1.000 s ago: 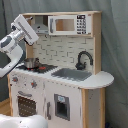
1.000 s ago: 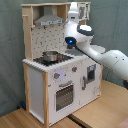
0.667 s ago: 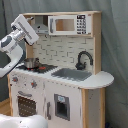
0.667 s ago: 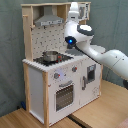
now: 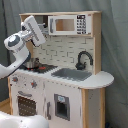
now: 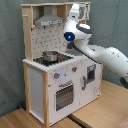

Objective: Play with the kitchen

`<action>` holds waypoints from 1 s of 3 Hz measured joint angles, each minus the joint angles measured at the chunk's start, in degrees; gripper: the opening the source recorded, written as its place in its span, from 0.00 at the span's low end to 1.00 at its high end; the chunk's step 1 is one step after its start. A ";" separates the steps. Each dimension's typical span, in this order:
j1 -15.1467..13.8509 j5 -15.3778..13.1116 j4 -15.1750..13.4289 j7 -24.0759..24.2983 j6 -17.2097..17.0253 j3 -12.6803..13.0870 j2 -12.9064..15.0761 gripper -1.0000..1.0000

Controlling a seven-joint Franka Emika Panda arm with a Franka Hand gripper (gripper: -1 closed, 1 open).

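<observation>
1. The kitchen stands on a wooden floor before a grey curtain.
2. A steel pot sits on the stovetop.
3. The gripper is raised near the microwave, to the right of the pot; I cannot tell how it is set.

**What you can't make out**

You cannot tell how the gripper fingers stand in either exterior view. In the second exterior view the arm covers the kitchen's sink side, and the picture's right edge cuts the arm off. In the first exterior view the bottom edge cuts off the kitchen's base, and the microwave buttons are too small to read.
</observation>
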 joint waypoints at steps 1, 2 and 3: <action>-1.50 5.51 0.01 0.62 0.00 1.23 0.02 0.00; -1.11 7.88 -0.61 0.28 -3.94 -0.29 3.27 0.00; 1.36 7.81 -3.21 0.19 -8.37 -1.12 3.35 0.00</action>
